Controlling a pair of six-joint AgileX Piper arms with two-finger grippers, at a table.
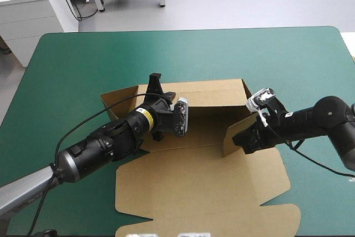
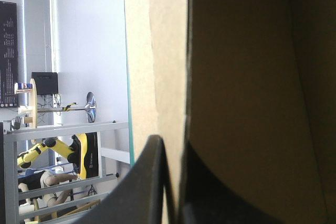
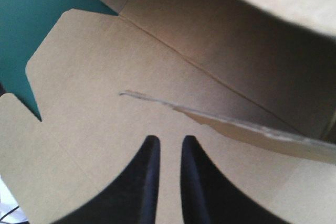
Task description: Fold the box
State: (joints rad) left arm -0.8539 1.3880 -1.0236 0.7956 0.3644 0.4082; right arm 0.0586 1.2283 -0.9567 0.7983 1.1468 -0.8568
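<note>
The brown box [image 1: 211, 184] lies in the middle of the table, its back wall [image 1: 211, 101] raised and its lid flat toward the near edge. My left gripper [image 1: 154, 81] is at the back wall's left end. In the left wrist view the gripper [image 2: 176, 148] is all but shut, with an upright edge of the box [image 2: 157, 51] between the fingers. My right gripper [image 1: 239, 139] is outside the box beside the raised right flap [image 1: 228, 145]. Its fingers [image 3: 169, 139] stand a narrow gap apart with nothing between them. The flap's edge [image 3: 252, 129] runs just ahead of them.
The teal-green cover [image 1: 83, 59] shows beyond the box on the far side and to the left. The lid's corner tabs [image 1: 283, 215] reach close to the table's near edge. The far right of the table [image 1: 316, 65] holds nothing but the cover.
</note>
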